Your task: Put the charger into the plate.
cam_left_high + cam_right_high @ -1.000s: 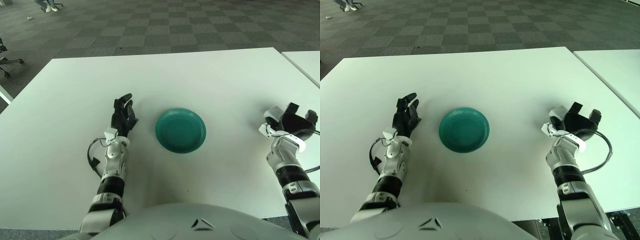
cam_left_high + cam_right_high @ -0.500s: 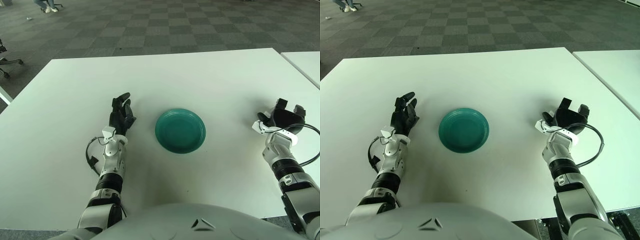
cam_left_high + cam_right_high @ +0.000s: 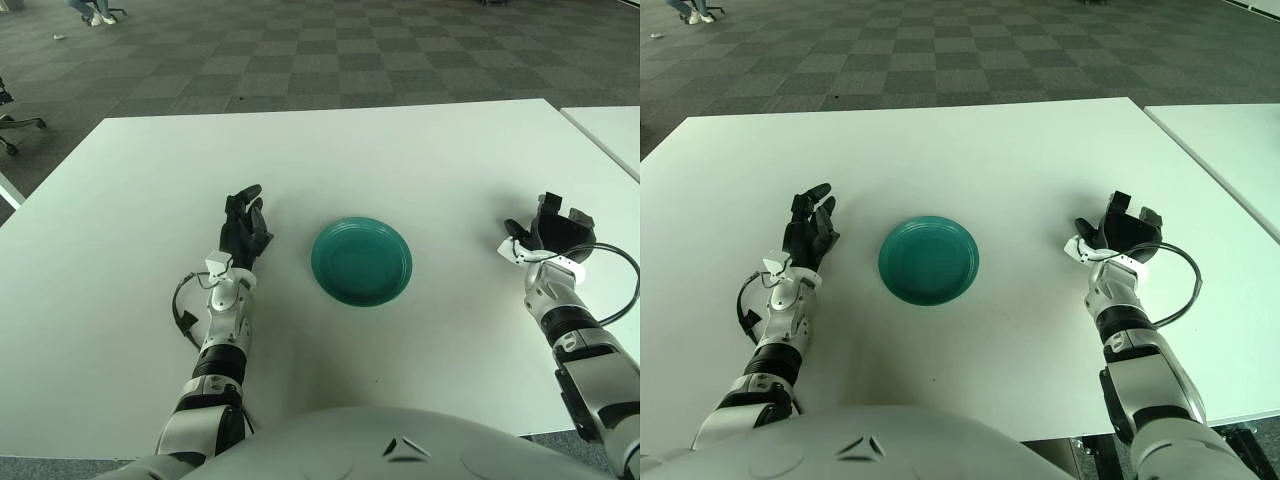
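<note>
A teal plate (image 3: 361, 260) lies empty at the middle of the white table (image 3: 330, 150). I see no charger in either view. My left hand (image 3: 245, 225) rests on the table just left of the plate, its black fingers spread and holding nothing. My right hand (image 3: 550, 225) is near the table's right edge, well right of the plate, its fingers spread upward and holding nothing. The same right hand shows in the right eye view (image 3: 1118, 228).
A black cable loop (image 3: 622, 290) curves out from my right wrist over the table top. A second white table (image 3: 612, 125) stands to the right across a narrow gap. Chequered carpet lies beyond the far edge.
My right hand has moved forward and a little left, towards the plate's side, and turned its fingers more upright. My left hand has barely moved.
</note>
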Action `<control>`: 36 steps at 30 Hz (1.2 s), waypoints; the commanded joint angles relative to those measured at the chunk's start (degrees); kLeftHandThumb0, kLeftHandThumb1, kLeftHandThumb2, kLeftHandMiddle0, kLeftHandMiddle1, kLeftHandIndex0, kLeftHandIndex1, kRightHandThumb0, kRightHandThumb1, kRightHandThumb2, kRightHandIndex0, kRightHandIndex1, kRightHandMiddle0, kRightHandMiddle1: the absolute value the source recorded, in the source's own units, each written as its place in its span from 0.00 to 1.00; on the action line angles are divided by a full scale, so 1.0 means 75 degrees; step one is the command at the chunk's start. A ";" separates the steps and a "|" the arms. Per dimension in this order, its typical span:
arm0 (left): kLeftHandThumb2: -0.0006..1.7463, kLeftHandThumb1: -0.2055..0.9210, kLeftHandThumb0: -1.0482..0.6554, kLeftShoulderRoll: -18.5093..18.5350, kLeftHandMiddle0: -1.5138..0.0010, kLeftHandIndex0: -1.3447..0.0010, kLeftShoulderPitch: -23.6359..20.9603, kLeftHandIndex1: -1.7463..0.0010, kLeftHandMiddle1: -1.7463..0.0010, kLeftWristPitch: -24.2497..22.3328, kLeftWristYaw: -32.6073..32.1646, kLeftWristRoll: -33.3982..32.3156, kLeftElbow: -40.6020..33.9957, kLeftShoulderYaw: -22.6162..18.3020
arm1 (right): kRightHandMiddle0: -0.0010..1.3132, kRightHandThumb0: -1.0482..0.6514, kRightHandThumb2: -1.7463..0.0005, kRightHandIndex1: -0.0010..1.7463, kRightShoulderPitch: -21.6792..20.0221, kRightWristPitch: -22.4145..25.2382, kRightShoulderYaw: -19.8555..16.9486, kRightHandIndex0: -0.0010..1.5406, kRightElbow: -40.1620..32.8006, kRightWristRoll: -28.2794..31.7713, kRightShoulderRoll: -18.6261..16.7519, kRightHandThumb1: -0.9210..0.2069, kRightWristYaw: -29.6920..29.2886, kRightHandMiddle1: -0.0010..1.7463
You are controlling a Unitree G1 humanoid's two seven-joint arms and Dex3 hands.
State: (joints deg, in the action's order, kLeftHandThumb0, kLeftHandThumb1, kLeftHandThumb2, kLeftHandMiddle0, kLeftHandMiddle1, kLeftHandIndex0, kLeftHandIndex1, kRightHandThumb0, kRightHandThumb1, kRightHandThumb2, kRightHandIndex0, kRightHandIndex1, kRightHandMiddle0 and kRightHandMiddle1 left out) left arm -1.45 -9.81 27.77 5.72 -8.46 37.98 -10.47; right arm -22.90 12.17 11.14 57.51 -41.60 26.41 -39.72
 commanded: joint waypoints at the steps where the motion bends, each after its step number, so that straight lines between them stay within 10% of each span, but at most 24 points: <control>1: 0.51 1.00 0.16 -0.0002 0.86 0.98 0.0610 0.38 0.79 -0.0395 -0.0040 -0.0045 0.0547 -0.0077 | 0.10 0.10 0.63 0.75 0.2125 -0.1010 0.0101 0.25 0.2182 0.0681 -0.1898 0.00 0.0507 0.82; 6: 0.51 1.00 0.16 -0.0001 0.85 0.98 0.0553 0.38 0.79 -0.0428 -0.0062 -0.0038 0.0562 -0.0080 | 0.18 0.13 0.65 0.97 0.2041 -0.1116 -0.0308 0.32 0.2463 0.1189 -0.1998 0.00 0.1120 0.94; 13: 0.51 1.00 0.16 0.0000 0.85 0.98 0.0450 0.38 0.79 -0.0448 -0.0090 -0.0029 0.0654 -0.0089 | 0.23 0.15 0.66 1.00 0.0757 -0.0814 -0.0724 0.42 0.2378 0.1454 -0.1402 0.00 0.1829 0.98; 24: 0.51 1.00 0.16 -0.0006 0.85 0.98 0.0306 0.38 0.79 -0.0449 -0.0132 -0.0010 0.0800 -0.0101 | 0.33 0.21 0.65 1.00 0.0868 -0.0470 -0.0973 0.48 0.2718 0.1591 -0.1424 0.00 0.2506 1.00; 28: 0.51 1.00 0.16 -0.0002 0.85 0.98 0.0286 0.38 0.79 -0.0445 -0.0131 -0.0011 0.0830 -0.0106 | 0.33 0.34 0.46 1.00 0.0969 -0.0481 -0.1125 0.52 0.2756 0.1646 -0.1435 0.27 0.2454 1.00; 36: 0.51 1.00 0.16 0.0028 0.85 0.98 0.0199 0.38 0.80 -0.0450 -0.0125 -0.0024 0.0926 -0.0130 | 0.36 0.36 0.38 1.00 0.0733 -0.0408 -0.1338 0.58 0.2727 0.1607 -0.1651 0.37 0.1842 1.00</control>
State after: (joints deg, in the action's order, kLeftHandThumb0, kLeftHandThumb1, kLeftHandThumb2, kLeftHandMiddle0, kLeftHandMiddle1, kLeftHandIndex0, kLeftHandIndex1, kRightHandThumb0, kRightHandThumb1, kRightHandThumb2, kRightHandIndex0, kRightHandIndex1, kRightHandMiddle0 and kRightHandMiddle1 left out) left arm -1.56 -11.56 27.94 5.71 -8.46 38.79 -10.59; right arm -27.83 4.73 2.37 66.80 -36.62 25.54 -41.24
